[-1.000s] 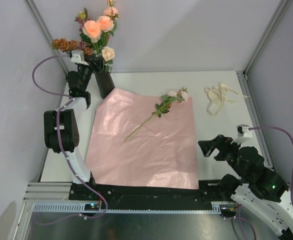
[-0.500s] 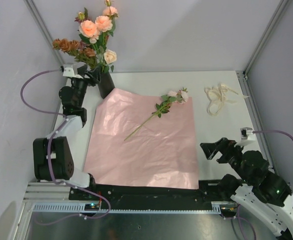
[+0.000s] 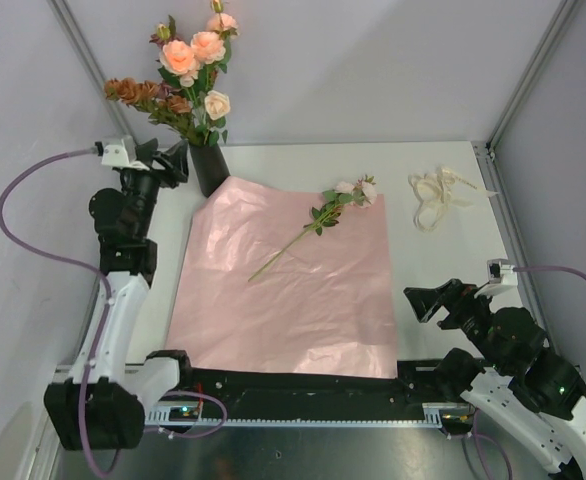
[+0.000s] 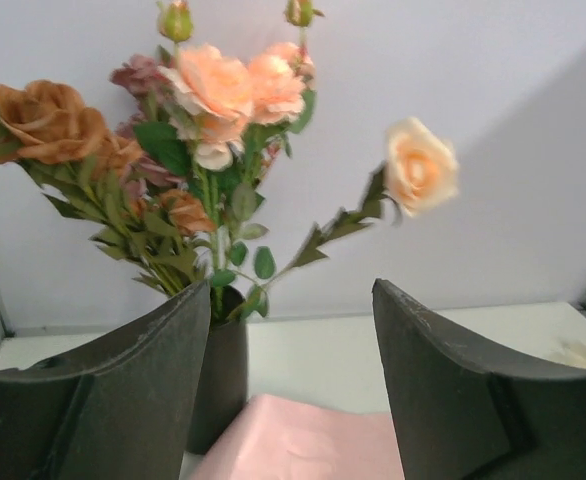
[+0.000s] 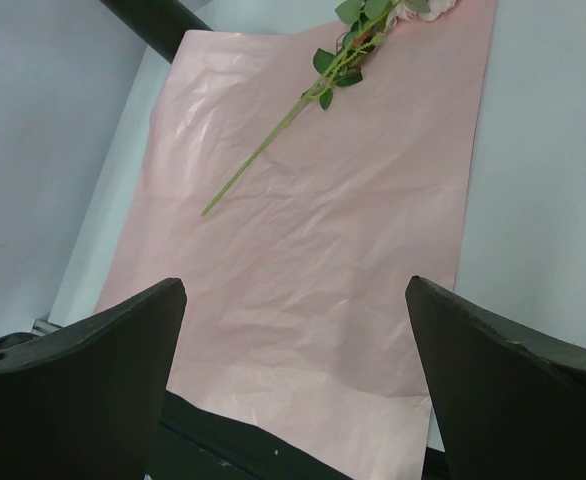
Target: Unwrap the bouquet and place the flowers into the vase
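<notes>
My left tool (image 3: 176, 163) hangs just beside the vase (image 3: 210, 168), jaws parted and holding nothing; through its wrist camera I see the vase and its flowers (image 3: 195, 60) framed in the gap. The vase stands upright at the far left corner of the table (image 3: 443, 250), touching the corner of the pink paper (image 3: 283, 300). One rose stem (image 3: 313, 222) lies diagonally on that paper, heads toward the far right and cut end toward me, well apart from the vase. The ribbon (image 3: 435, 197) sits off to the far right, out of play. My right tool (image 3: 416, 304) waits at the near right edge, spread wide and empty, looking straight down the sheet. As I judge it, the vase is the job now. I want the jaws square across its body below the flowers, coming in slowly, because a shove could topple that narrow vase.
</notes>
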{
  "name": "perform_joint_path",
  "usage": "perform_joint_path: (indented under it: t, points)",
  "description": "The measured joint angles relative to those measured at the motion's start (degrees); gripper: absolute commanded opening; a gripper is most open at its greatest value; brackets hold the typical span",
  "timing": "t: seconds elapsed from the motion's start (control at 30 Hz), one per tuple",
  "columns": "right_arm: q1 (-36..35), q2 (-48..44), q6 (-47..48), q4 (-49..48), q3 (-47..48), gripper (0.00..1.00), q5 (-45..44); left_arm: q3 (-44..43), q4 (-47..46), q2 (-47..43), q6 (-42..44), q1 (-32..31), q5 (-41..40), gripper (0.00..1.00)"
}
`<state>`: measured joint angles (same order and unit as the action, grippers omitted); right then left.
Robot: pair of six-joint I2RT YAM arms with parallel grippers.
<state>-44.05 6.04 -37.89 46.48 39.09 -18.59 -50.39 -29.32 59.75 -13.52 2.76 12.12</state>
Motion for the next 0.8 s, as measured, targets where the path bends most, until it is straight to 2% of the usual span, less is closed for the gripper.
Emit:
perform_joint_path:
  t: [0.23,0.4,0.6,0.8]
  points:
    - [-0.04,0.0,0.22,-0.04,0.0,0.99,0.24,-4.98,19.74,-7.8,4.42,-8.87,0.02,0.71]
    - [-0.04,0.0,0.2,-0.07,0.0,0.99,0.9,-7.04,30.71,-8.72,6.78,-15.54,-0.66,0.71]
    - [-0.04,0.0,0.2,-0.07,-0.02,0.99,1.07,-8.04,40.79,-1.51,9.07,-23.78,-3.65,0.72]
    - [-0.04,-0.13,0.2,-0.09,-0.07,0.99,1.07,-13.4,50.18,12.35,10.8,-29.42,-5.95,0.71]
